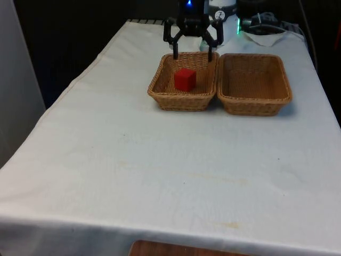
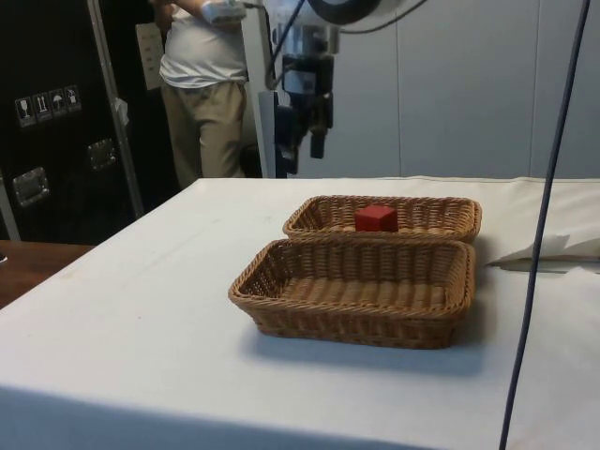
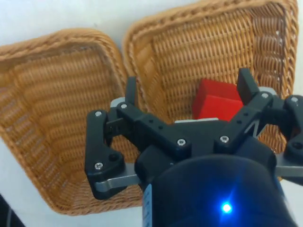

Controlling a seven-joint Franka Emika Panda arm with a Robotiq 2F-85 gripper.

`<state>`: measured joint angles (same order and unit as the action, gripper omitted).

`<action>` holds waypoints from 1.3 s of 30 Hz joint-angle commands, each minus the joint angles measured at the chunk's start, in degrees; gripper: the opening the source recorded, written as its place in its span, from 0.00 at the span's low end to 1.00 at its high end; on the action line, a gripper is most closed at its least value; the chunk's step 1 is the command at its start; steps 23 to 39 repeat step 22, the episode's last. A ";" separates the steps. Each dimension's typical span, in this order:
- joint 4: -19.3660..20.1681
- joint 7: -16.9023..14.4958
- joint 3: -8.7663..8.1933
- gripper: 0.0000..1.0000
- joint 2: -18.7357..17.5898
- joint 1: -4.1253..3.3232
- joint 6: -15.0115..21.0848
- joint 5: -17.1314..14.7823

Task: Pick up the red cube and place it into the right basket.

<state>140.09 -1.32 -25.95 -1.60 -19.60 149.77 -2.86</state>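
The red cube (image 1: 185, 79) lies inside the wicker basket (image 1: 181, 101) on the front view's left. A second, empty wicker basket (image 1: 250, 105) touches it on the front view's right. My gripper (image 1: 193, 55) hangs open above the near rim of the cube's basket, with nothing between its fingers. From the side, the gripper (image 2: 302, 152) is well above and to the left of the cube (image 2: 376, 218), which sits in the farther basket (image 2: 441, 211); the nearer basket (image 2: 356, 323) is empty. In the wrist view the cube (image 3: 215, 101) lies close to one fingertip (image 3: 246, 85) of the gripper (image 3: 188, 90).
A person (image 2: 202, 84) stands behind the table's far end. A cable (image 2: 544, 234) hangs in the foreground of the side view beside a crumpled white sheet (image 2: 548, 248). White items and cables (image 1: 266, 32) lie at the far right corner.
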 commanded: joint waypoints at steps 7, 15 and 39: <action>-3.55 2.35 1.83 1.00 1.03 -0.17 -4.35 1.15; -6.65 2.29 3.21 1.00 2.18 -0.11 -7.96 1.15; -8.25 1.43 4.13 1.00 2.46 -0.06 -9.34 0.63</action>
